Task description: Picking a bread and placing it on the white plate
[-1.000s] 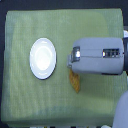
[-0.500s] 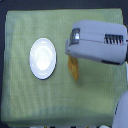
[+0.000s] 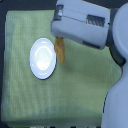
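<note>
Exterior view, looking down on the surface [image 3: 30,105], which is covered by a yellow-green woven cloth [image 3: 75,90].

The arm [image 3: 85,22], a bulky grey-white housing, reaches in from the exterior view's right and fills the upper part of the frame. The jaws are under that housing; they are clenched on the bread.

Bread [image 3: 60,49]: golden-orange, elongated, its upper end disappearing beneath the housing where the jaws are, its lower tapered end pointing down-frame. It hangs from the jaws.

White plate [image 3: 42,59]: round, glossy, nothing on it. It sits on the cloth toward the exterior view's left of the jaws' position. The bread is just beside the plate's rim, at its edge.
</note>
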Tool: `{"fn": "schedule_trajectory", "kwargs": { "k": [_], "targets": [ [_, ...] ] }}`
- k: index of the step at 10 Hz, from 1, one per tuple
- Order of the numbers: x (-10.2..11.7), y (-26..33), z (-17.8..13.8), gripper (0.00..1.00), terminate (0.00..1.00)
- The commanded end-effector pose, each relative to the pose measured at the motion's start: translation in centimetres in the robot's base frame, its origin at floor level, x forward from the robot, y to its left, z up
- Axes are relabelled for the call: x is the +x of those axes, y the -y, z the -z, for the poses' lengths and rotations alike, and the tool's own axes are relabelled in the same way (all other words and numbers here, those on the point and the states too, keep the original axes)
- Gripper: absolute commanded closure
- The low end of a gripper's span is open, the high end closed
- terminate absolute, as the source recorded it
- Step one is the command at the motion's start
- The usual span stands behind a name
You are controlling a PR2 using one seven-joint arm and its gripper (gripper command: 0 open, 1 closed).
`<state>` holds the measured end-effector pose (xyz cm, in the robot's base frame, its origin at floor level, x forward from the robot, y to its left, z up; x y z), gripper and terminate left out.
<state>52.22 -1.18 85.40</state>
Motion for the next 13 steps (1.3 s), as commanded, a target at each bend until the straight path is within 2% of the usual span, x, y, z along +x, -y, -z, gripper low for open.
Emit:
{"fn": "schedule_trajectory", "kwargs": {
  "k": [1, 6, 9, 13],
  "targets": [
    [-0.5, -8.6, 1.8, 1.00, 0.00],
    [-1.8, -11.8, 3.4, 1.00, 0.00],
    [-2.9, -12.1, 3.7, 1.00, 0.00],
    [-3.3, -12.3, 3.7, 1.00, 0.00]
  ]
}}
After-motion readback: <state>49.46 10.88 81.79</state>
